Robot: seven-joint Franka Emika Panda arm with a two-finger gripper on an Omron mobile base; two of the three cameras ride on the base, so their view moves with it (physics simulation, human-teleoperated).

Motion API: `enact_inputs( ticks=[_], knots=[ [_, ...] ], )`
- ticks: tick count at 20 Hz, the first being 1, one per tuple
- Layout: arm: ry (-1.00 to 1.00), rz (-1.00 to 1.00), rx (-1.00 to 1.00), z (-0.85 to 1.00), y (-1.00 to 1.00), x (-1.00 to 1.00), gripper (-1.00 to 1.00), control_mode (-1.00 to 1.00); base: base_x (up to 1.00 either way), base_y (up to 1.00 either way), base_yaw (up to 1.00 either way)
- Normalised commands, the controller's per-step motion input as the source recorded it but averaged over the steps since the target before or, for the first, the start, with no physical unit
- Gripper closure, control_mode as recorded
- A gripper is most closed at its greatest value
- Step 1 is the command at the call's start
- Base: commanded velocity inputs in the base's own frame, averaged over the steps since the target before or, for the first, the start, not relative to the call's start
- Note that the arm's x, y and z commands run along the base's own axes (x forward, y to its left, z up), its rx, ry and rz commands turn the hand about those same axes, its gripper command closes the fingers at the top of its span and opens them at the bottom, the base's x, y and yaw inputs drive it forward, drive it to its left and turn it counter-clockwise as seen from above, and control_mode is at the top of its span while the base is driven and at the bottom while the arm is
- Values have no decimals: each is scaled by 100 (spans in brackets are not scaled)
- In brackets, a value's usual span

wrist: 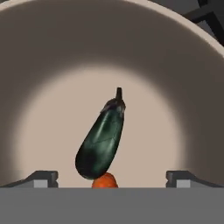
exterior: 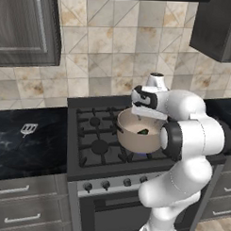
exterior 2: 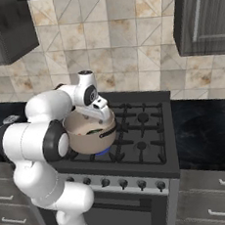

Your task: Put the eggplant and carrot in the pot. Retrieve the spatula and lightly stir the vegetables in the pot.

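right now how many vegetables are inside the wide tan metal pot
2. The dark green elongated eggplant lies on the floor of the pot, and the bright orange carrot sits at its lower end, mostly cut off at the edge of the hand view. More could be hidden there.

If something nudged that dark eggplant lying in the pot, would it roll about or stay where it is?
The eggplant looks rounded and glossy, so it would probably roll or slide on the smooth floor of the pot. It seems firm, not floppy. The carrot touching its fat end might check it a little.
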Motion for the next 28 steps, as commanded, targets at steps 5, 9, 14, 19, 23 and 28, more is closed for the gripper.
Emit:
enact_inputs(
  ticks=[5,9,14,19,23,28],
  knots=[
    [0,6,-2,37,1,-32,-100,-100,0,0,0],
    [-5,2,0,39,9,-61,-100,-100,0,0,0],
    [-2,13,0,35,15,-68,-100,-100,0,0,0],
    [2,13,0,30,33,-52,-100,-100,0,0,0],
    [3,11,0,22,24,-50,-100,-100,0,0,0],
    [3,3,-1,7,12,-49,-100,-100,0,0,0]
  ],
)
